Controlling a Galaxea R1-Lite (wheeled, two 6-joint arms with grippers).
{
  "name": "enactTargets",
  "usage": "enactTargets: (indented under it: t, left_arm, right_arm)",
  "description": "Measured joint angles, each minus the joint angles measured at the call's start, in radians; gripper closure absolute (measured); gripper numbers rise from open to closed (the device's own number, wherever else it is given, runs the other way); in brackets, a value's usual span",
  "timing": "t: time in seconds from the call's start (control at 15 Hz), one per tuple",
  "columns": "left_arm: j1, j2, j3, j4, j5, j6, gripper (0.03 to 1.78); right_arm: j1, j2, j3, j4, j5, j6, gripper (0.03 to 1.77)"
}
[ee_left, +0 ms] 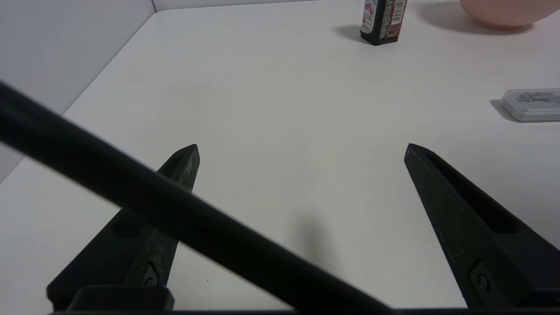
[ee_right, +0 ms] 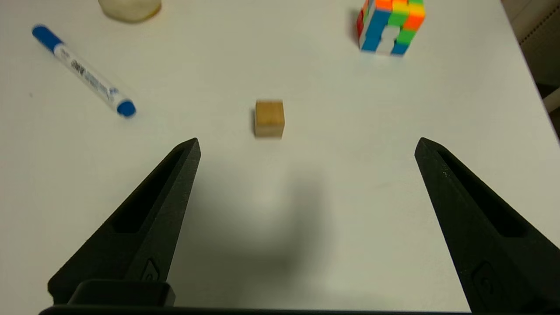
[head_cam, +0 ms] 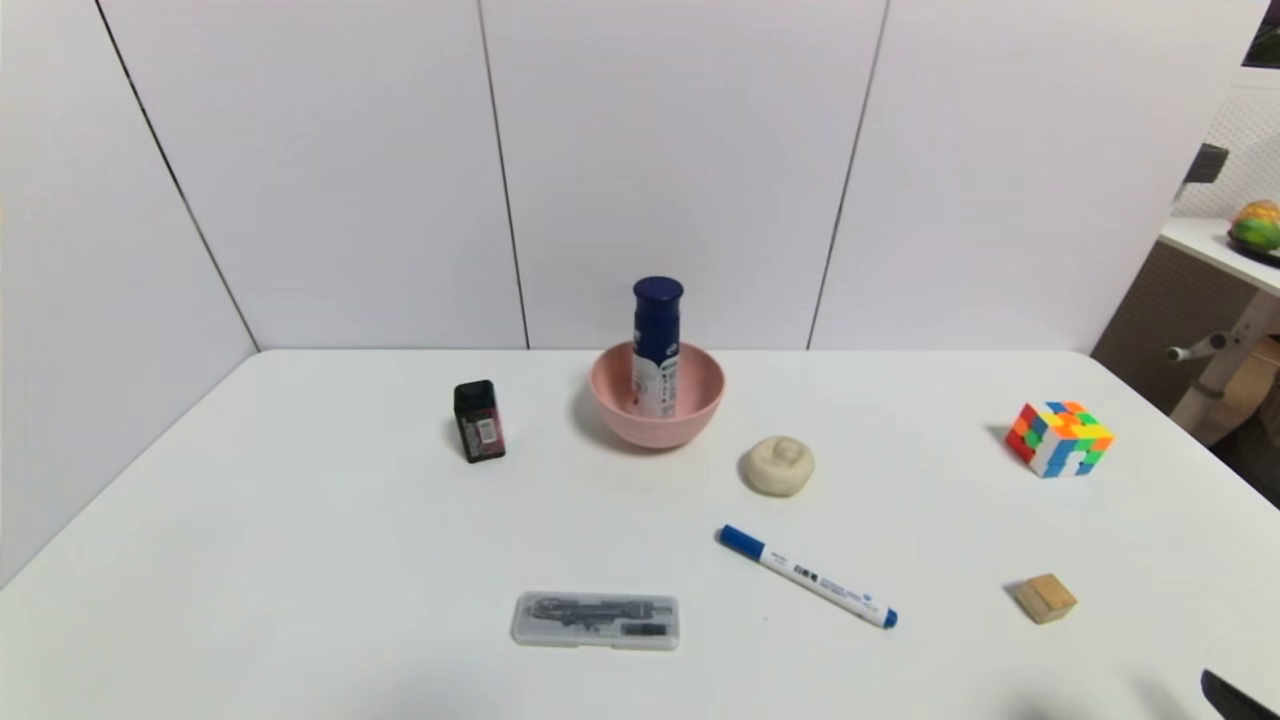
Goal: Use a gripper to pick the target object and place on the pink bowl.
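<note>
We are looking over a white table [head_cam: 300, 560] boxed in at the far side and left by plain white wall panels [head_cam: 680, 150] with thin dark seams; past the right edge, a second surface is carrying a piece of fruit [head_cam: 1256, 226]. The bottle [head_cam: 656, 345] is standing upright inside the pink bowl [head_cam: 612, 405], far centre of the table, its navy cap rising well above the rim. A small black box [head_cam: 478, 420] is standing to the bowl's left, a pale dough-like lump [head_cam: 777, 465] is lying near its right, and a colour cube [head_cam: 1060, 438] is sitting far right. Nearer us are lying a blue-capped marker [head_cam: 805, 575], a clear plastic case [head_cam: 596, 620] and a wooden block [head_cam: 1045, 597]. The left gripper [ee_left: 302, 151] is hovering over bare table at the near left, fingers spread wide, holding nothing. The right gripper [ee_right: 306, 146] is hovering at the near right just short of the block, equally wide and empty.
</note>
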Motion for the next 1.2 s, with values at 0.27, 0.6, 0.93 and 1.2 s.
enactTargets:
  t: [0.27, 0.6, 0.93, 1.2]
  left_arm:
    - [0.000, 0.000, 0.000, 0.000, 0.000, 0.000, 0.12]
    - [0.000, 0.000, 0.000, 0.000, 0.000, 0.000, 0.12]
    - [0.000, 0.000, 0.000, 0.000, 0.000, 0.000, 0.12]
    - [0.000, 0.000, 0.000, 0.000, 0.000, 0.000, 0.12]
  right_arm:
    - [-0.019, -0.271, 0.185, 0.004, 0.026, 0.015, 0.11]
    - [-0.040, -0.501, 0.216, -0.004, 0.032, 0.056, 0.11]
    - [-0.043, -0.543, 0.217, -0.003, 0.030, 0.060, 0.10]
    - [-0.043, -0.546, 0.217, -0.003, 0.034, 0.062, 0.10]
